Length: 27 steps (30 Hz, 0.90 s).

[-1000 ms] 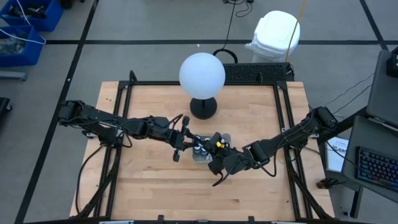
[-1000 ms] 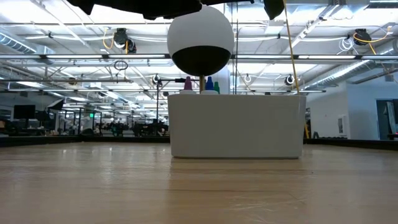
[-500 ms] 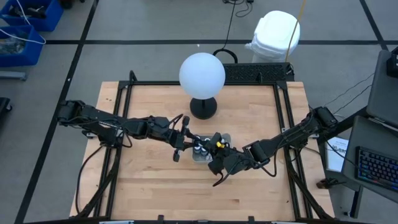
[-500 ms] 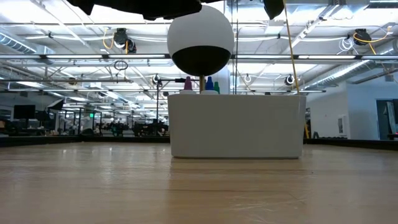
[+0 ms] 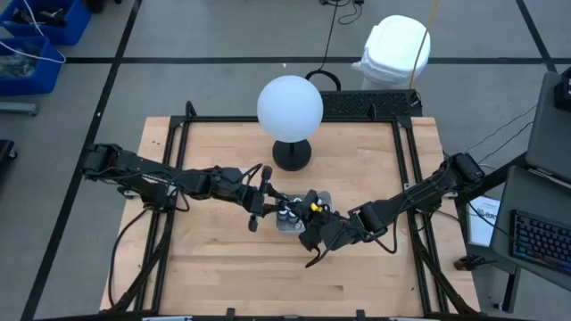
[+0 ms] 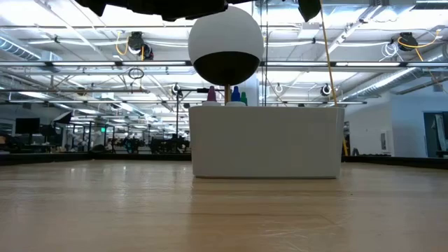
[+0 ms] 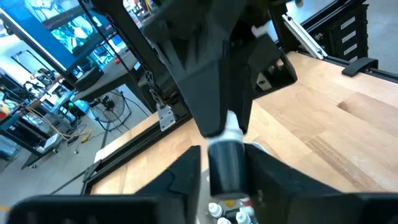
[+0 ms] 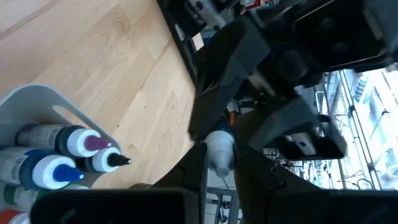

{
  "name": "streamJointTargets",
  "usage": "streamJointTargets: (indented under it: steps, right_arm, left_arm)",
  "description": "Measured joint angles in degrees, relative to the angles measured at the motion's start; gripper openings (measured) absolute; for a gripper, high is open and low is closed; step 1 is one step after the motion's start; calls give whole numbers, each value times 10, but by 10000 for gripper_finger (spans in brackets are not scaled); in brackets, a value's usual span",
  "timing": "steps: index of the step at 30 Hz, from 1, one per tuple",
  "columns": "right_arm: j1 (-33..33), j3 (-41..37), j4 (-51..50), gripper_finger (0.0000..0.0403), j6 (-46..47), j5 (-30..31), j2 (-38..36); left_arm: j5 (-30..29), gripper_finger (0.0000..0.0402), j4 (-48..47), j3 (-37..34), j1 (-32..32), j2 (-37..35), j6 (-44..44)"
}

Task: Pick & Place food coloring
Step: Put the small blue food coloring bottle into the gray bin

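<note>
Two pincers, one small bottle between us, above the white tray.

My left gripper point(image 7: 225, 168) is opening around a dark round food coloring bottle point(image 7: 226, 163); my right gripper point(image 8: 219, 163) clamps its white cap point(image 8: 219, 148). My right wrist shows purple- and blue-topped bottles point(image 8: 53, 169) lying in the tray point(image 8: 37, 99); overhead, the arms hide them on the pale wooden table point(image 5: 357, 152).

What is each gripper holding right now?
Left gripper: opening around the dark bottle.
Right gripper: closed on that bottle's white top.
</note>
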Motion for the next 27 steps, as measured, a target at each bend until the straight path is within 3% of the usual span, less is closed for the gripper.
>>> streamJointTargets:
  steps: [8, 15, 21, 24, 27]
  right_arm:
    - [0, 0, -16, 49, 9, 8, 0]
    - [0, 0, -95, 49, 62, 61, -7]
    - [8, 0, -195, 49, 182, 61, -43]
    - [8, 9, -259, 49, 244, 55, -60]
    - [-1, 48, -355, 46, 325, -6, -61]
  left_arm:
    - [-7, 243, 2, 1, -5, 0, 13]
    - [-128, 329, -119, 2, -27, -54, -6]
    - [-153, 341, -289, -12, -41, -121, -107]
    - [-155, 321, -297, -50, -44, -142, -151]
    - [-167, 279, -269, -104, -43, -153, -171]
